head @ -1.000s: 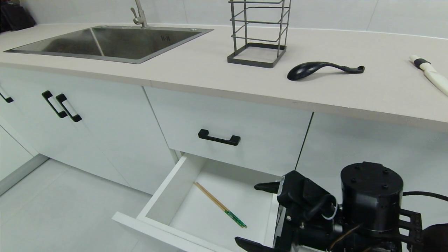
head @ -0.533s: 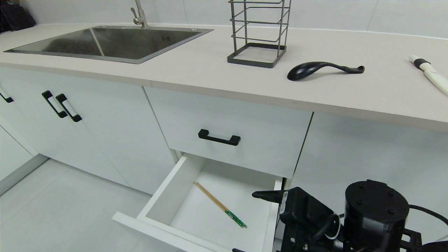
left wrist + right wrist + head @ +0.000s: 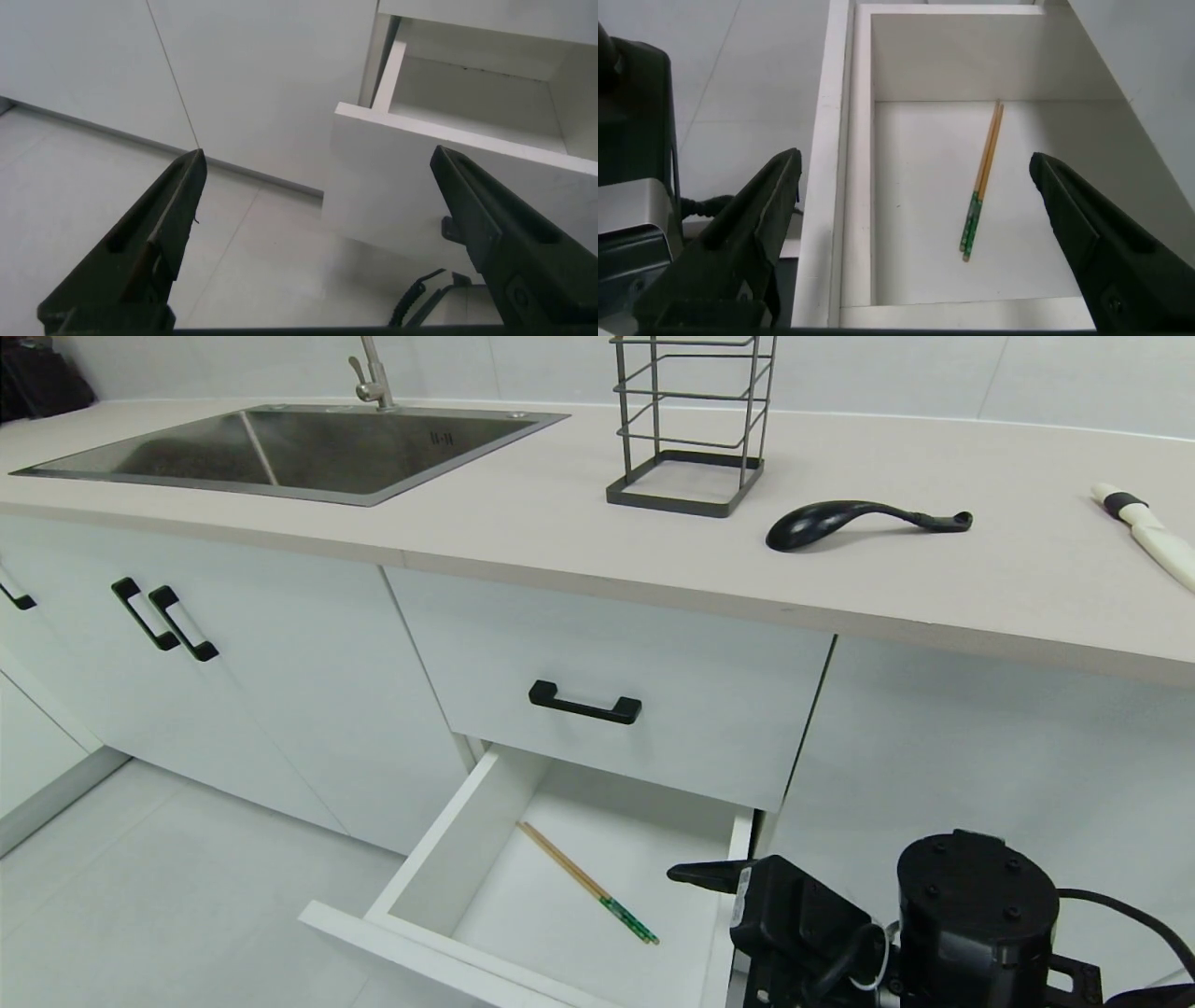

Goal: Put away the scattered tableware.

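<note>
The left pincer point(image 3: 318, 233) hangs low over the floor point(image 3: 103, 187), by the front corner of the open drawer point(image 3: 420, 177), spread wide and empty. Up on the tabletop point(image 3: 523, 523) sits the steel sink point(image 3: 280, 448). Below it, the chopsticks point(image 3: 588, 882) lie as a pair, slantwise on the drawer's bottom, touching nothing else.

Further along stands the wire rack point(image 3: 686, 429). Past it a black spoon point(image 3: 840, 518) lies on the tabletop, and a white utensil point(image 3: 1148, 532) with a black band lies near the right edge, well apart from the spoon.

The right pincer point(image 3: 920, 243) is spread wide and holds nothing. Over the last second it has sunk and drawn back from the drawer's right side, while the chopsticks have kept their place. That reads as the chopsticks being delivered and let go.

The spoon and the white utensil are probably what is left to put away, so the next move likely calls for lifting an arm to the tabletop, with the drawer left open.
</note>
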### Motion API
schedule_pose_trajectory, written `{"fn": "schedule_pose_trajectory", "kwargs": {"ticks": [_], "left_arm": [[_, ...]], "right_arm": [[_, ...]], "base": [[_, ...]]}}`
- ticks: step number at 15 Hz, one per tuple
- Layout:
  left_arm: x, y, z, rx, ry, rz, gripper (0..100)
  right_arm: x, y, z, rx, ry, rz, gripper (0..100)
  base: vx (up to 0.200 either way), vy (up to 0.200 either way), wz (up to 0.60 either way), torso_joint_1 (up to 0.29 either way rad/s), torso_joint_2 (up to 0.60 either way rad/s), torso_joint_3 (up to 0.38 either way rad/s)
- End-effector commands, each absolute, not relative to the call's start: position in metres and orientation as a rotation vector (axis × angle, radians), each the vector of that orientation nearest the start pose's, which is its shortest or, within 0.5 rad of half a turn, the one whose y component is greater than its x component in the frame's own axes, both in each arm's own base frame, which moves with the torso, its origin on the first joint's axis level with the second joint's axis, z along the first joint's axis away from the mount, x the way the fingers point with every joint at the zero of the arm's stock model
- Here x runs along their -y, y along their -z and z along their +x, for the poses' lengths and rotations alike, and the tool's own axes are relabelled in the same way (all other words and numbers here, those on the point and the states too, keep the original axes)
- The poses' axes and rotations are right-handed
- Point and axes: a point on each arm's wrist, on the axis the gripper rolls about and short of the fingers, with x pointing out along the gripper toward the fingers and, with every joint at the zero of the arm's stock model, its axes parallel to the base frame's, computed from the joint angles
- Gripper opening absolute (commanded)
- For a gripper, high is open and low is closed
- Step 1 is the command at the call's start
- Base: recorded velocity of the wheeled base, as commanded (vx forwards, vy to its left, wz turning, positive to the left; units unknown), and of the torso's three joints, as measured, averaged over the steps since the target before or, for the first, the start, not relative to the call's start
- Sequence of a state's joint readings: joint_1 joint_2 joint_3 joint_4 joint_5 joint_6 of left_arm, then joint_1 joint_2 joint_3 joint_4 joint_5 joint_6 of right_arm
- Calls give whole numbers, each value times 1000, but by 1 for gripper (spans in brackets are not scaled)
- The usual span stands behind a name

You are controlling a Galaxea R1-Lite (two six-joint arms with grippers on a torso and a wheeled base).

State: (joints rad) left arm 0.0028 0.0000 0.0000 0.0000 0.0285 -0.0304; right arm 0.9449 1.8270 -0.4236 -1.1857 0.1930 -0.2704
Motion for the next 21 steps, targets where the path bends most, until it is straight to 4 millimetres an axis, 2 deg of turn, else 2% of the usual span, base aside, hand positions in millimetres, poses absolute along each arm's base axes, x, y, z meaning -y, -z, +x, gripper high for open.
{"fn": "schedule_pose_trajectory", "kwargs": {"ticks": [1,6,11,21], "left_arm": [[-1,-75,-23,0,-32,-31,100],[-1,-75,-23,0,-32,-31,100],[-1,-75,-23,0,-32,-31,100],[-1,-75,-23,0,-32,-31,100]], "right_arm": [[-230,-109,158,-55,-1165,-326,100],[-229,-109,157,-49,-1166,-338,100],[-229,-110,157,-46,-1167,-337,100],[-230,-110,157,-44,-1167,-338,100]], "base": [[0,0,0,0,0,0],[0,0,0,0,0,0],[0,0,0,197,-103,-84],[0,0,0,197,-526,-207]]}}
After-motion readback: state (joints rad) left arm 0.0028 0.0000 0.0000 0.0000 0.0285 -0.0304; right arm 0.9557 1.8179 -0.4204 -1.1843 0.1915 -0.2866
